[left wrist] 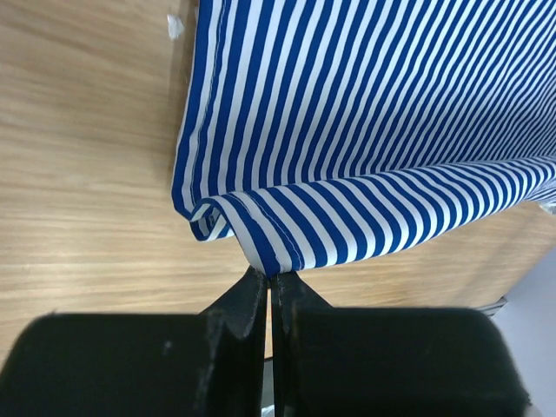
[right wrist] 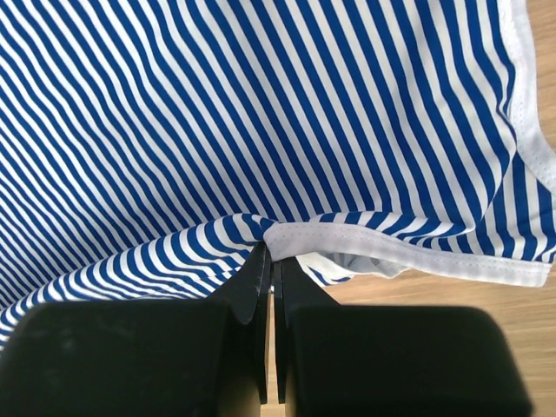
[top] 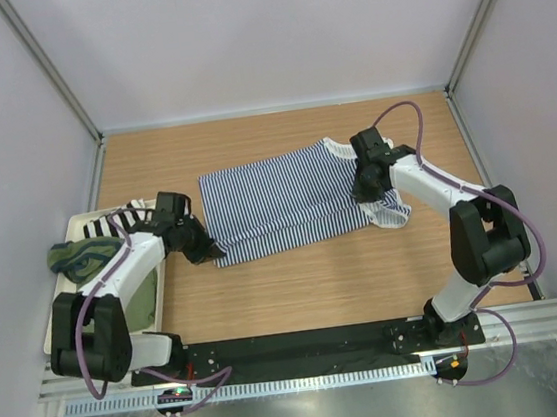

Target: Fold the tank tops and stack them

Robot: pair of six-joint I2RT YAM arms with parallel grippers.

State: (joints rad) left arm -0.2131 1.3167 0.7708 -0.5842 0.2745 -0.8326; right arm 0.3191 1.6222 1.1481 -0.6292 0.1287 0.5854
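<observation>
1. Reaches from the near-left base over the tray, left gripper low over the table; clamps both fingers on a folded hem corner of the striped tank top.
2. Arcs in from the near-right base, right gripper angled down; pinches the white trim, fingers closed on it.
3. Keeps to mid-table, long axis left to right, hem left, straps right, cloth spreading away beyond both fingertips.
4. Leaves the olive tank top bunched on the tray.
</observation>
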